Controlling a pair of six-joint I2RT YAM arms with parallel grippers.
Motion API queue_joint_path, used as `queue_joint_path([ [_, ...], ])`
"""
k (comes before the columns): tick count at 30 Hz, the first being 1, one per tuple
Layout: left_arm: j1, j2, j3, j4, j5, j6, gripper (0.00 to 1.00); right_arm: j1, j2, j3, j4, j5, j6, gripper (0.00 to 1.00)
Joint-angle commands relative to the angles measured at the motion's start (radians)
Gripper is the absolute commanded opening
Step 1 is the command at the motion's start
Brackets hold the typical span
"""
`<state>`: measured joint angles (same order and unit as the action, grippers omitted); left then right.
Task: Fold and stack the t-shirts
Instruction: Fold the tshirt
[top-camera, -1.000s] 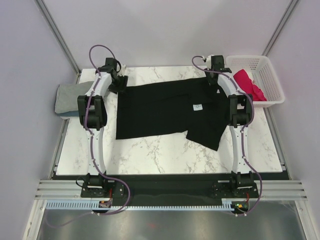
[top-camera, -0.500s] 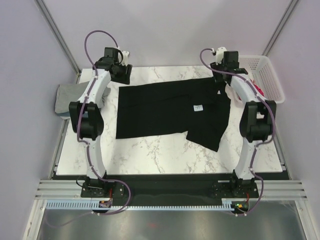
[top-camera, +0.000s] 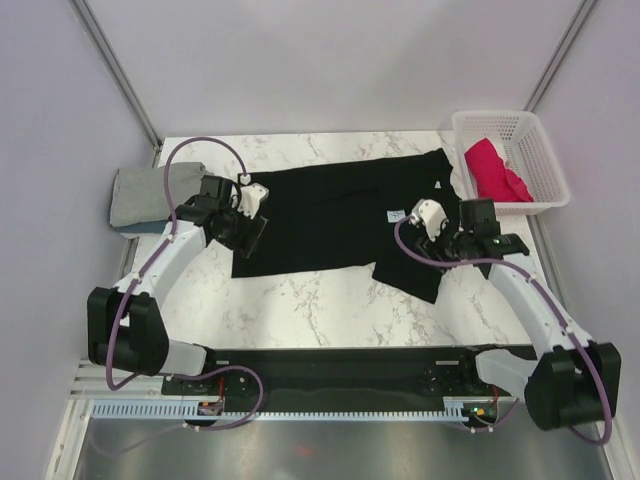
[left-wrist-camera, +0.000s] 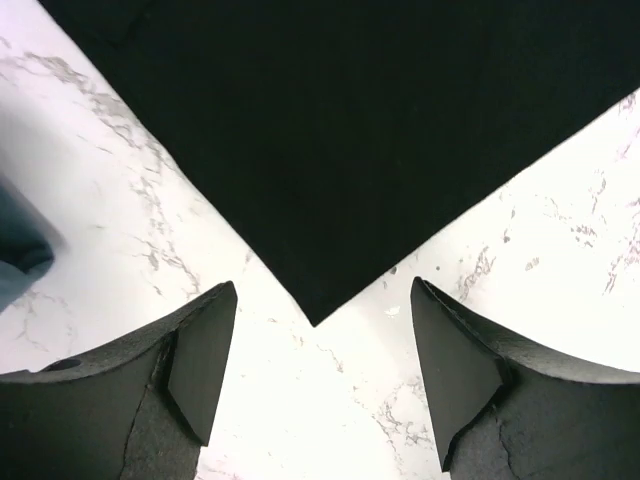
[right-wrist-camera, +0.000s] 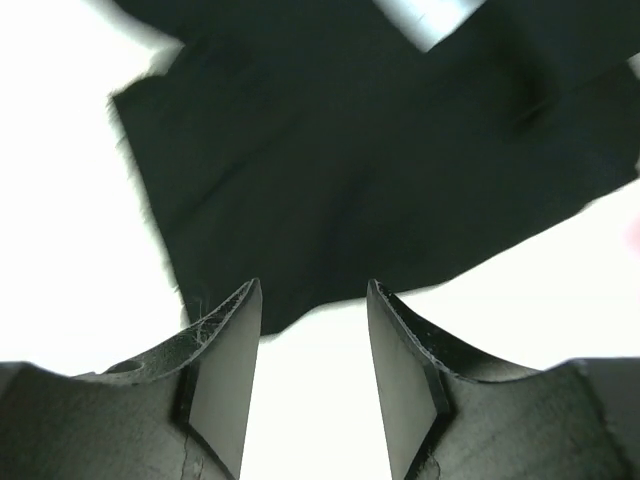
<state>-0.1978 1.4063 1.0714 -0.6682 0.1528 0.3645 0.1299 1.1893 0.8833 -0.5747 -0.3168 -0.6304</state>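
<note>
The grey t-shirt (top-camera: 140, 195) lies folded at the far left edge of the bench (top-camera: 330, 305), on top of a blue folded cloth. Next to the right, the left gripper (top-camera: 243, 232) hangs over the left edge of the black t-shirt (top-camera: 330, 215). Its jaws are wide apart and hold nothing; in the left wrist view a pointed corner of the black cloth (left-wrist-camera: 350, 130) shows in the gap beyond the tips (left-wrist-camera: 320, 290). The black t-shirt is spread flat across the middle of the bench, with its small white neck label (top-camera: 396, 214) facing up. The right gripper (top-camera: 445, 245) is over the right part of this shirt, its jaws parted more narrowly and also empty, with the shirt edge (right-wrist-camera: 370, 170) just beyond them (right-wrist-camera: 312, 295). At the far right corner stands the white lattice basket (top-camera: 545, 165), and a crimson-pink t-shirt (top-camera: 492, 168) lies crumpled inside.
</note>
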Motion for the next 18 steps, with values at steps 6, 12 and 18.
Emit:
queue_joint_path([
  [6,-0.002,-0.02,-0.033,0.081,0.025,0.004,0.75,0.059,-0.174,-0.213,-0.171,-0.064,-0.23,0.54],
  [12,-0.002,-0.009,-0.039,0.068,0.007,-0.01,0.75,0.169,-0.079,-0.254,0.03,0.016,-0.08,0.56],
  [18,-0.002,-0.012,-0.094,0.053,-0.012,-0.032,0.74,0.249,0.058,-0.185,0.122,0.06,-0.044,0.58],
])
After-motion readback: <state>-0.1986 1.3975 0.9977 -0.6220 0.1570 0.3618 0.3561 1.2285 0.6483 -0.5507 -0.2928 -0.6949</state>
